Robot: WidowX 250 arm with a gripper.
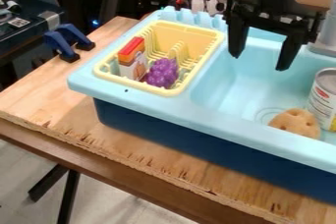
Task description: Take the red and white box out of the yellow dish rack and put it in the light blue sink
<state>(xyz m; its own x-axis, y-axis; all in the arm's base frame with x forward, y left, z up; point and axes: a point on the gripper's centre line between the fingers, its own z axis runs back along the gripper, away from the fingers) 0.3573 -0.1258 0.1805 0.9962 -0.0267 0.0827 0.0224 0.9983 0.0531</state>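
- We see the gripper [259,62] released above the sink [226,78].
- In it, a potato [296,123] beside a can [322,100].
- Yellow rack [131,85] holds grapes [162,73], box [133,62].

There is one blue sink [134,99]. At twelve o'clock, one yellow rack [211,32] has one box [133,62] and one bunch of grapes [162,73]. Around three: one can [324,101], one potato [296,123]. At ten: two blue clamps [60,46].
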